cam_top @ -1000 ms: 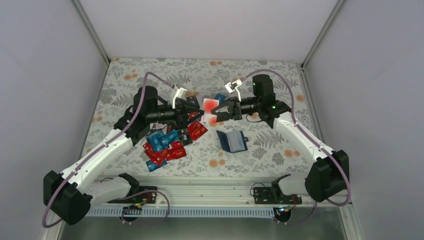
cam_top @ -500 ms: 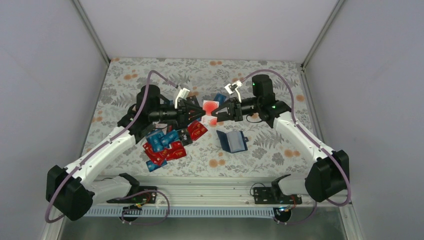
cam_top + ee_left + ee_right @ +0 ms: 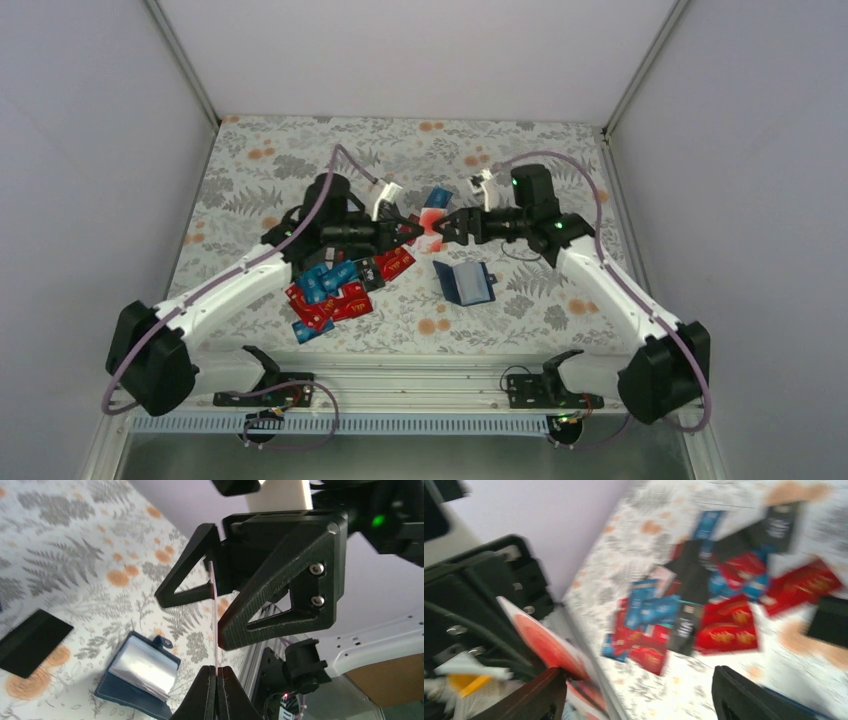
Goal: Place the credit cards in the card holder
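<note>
table cover (image 3: 300, 160): printed fern-and-flower sheet, matt; cloth or vinyl, honestly can't tell
red card (image 3: 431, 221): thin stiff plastic, smooth
card pile (image 3: 335, 285): same sort of plastic, red ones have a bit of sheen
black card (image 3: 32, 642): flat matt black
card holder (image 3: 142, 672): navy outside looks like matt faux leather, sleeves inside are shiny pale plastic
right gripper (image 3: 192, 619): black plastic, matt, fine ribbed grain like printed layers
screws (image 3: 315, 569): bright bare metal
arm shells (image 3: 230, 295): smooth white plastic, slightly glossy
cables (image 3: 560, 160): purple, smooth rubbery jacket
rail (image 3: 420, 375): silver metal, brushed-looking
walls (image 3: 90, 150): plain pale panels, matt
</note>
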`<control>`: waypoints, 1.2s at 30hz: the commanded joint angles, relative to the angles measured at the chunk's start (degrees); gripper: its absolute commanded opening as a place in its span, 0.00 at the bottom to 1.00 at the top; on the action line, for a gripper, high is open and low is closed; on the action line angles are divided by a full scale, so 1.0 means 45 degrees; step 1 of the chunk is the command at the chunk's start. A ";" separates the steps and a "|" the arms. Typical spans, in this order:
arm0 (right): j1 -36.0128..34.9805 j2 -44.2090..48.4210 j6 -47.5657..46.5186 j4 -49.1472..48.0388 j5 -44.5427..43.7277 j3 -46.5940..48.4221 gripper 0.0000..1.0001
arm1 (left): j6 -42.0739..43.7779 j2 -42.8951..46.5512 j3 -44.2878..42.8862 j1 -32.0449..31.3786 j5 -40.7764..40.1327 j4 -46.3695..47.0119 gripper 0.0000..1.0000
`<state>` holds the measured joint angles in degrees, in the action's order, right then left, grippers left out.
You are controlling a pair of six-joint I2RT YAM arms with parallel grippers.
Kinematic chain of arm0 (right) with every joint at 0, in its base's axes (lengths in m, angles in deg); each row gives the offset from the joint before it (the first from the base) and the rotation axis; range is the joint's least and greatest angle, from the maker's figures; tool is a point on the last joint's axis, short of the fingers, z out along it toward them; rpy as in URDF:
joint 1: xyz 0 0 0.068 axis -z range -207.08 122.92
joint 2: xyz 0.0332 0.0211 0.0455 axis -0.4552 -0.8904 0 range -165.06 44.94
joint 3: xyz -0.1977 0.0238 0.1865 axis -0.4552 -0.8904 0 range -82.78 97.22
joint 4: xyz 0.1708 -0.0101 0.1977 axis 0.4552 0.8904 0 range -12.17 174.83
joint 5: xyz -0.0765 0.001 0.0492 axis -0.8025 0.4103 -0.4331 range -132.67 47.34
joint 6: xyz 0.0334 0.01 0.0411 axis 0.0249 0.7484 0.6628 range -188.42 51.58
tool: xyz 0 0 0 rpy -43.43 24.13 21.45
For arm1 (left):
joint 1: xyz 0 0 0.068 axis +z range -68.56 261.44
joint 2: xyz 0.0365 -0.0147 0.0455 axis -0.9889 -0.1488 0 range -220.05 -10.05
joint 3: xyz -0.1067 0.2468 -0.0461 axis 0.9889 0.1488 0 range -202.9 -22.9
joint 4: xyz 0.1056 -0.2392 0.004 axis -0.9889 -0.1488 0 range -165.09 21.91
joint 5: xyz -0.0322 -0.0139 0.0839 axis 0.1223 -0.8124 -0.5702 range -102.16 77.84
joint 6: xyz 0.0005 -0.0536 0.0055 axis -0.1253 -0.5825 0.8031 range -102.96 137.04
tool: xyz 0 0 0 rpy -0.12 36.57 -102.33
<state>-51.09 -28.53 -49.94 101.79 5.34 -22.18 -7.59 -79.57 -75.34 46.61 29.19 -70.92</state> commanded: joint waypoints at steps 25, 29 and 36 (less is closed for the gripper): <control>0.2426 0.0328 0.1562 -0.1308 -0.1922 -0.6424 0.88 | -0.0192 -0.6606 -0.1684 -0.2773 -0.3362 -0.0623 0.02; 0.2420 -0.0099 0.1441 -0.1496 -0.1879 -0.6520 0.88 | -0.0116 -0.6484 -0.1505 -0.2797 -0.3601 -0.0797 0.02; 0.2429 -0.0799 0.1277 -0.1828 -0.1861 -0.6774 0.87 | -0.0009 -0.6354 -0.1071 -0.2791 -0.4056 -0.0830 0.02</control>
<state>-40.38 -30.87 -42.99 95.54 -3.42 -51.76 -8.00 -109.51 -81.53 34.35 12.71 -74.11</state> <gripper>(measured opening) 0.876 0.028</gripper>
